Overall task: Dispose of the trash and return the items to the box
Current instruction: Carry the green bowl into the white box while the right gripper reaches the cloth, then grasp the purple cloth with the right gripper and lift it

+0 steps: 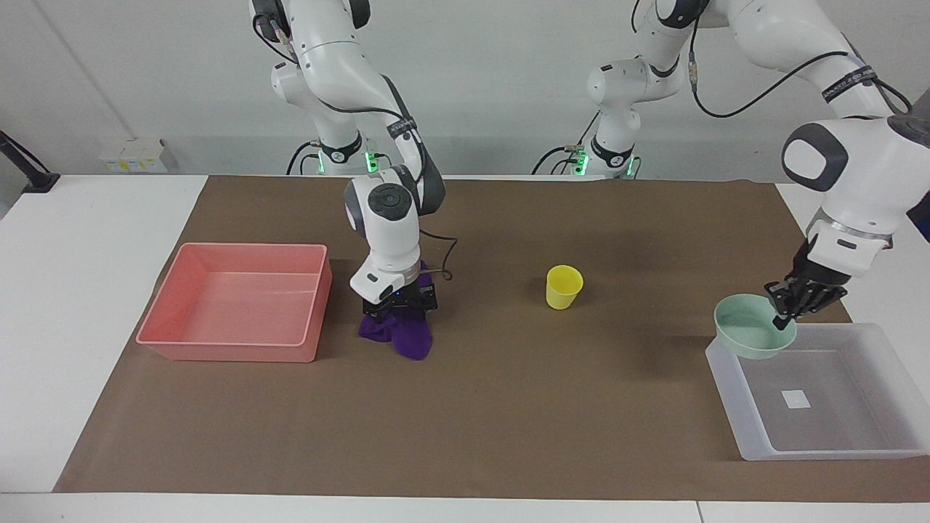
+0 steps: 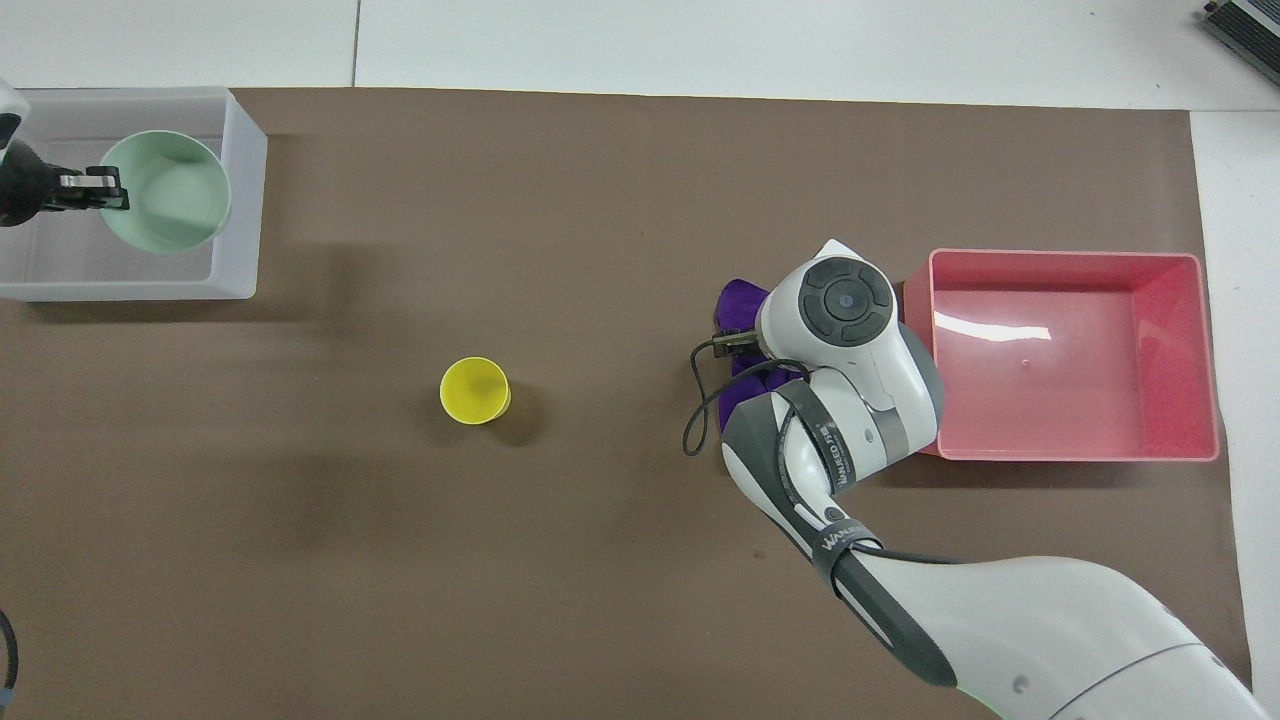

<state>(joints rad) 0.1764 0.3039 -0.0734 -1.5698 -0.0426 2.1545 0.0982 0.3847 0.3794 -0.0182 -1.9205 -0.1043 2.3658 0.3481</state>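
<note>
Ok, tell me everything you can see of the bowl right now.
The bowl is shallow, pale mint green, smooth like plastic or ceramic, and empty. It is upright, slightly tilted, held off the table by the left gripper, which is shut on its rim. It hangs over the corner of the translucent box nearest the robots, not yet set down. Nothing else touches it.

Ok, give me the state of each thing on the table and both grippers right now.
Mint-green bowl: held by its rim, up over the translucent box's corner.
Left gripper: shut on the bowl's rim.
Translucent box: nothing resting inside.
Yellow cup: upright, untouched.
Purple cloth: crumpled on the mat.
Right gripper: open, down on the cloth.
Pink tray: empty.
</note>
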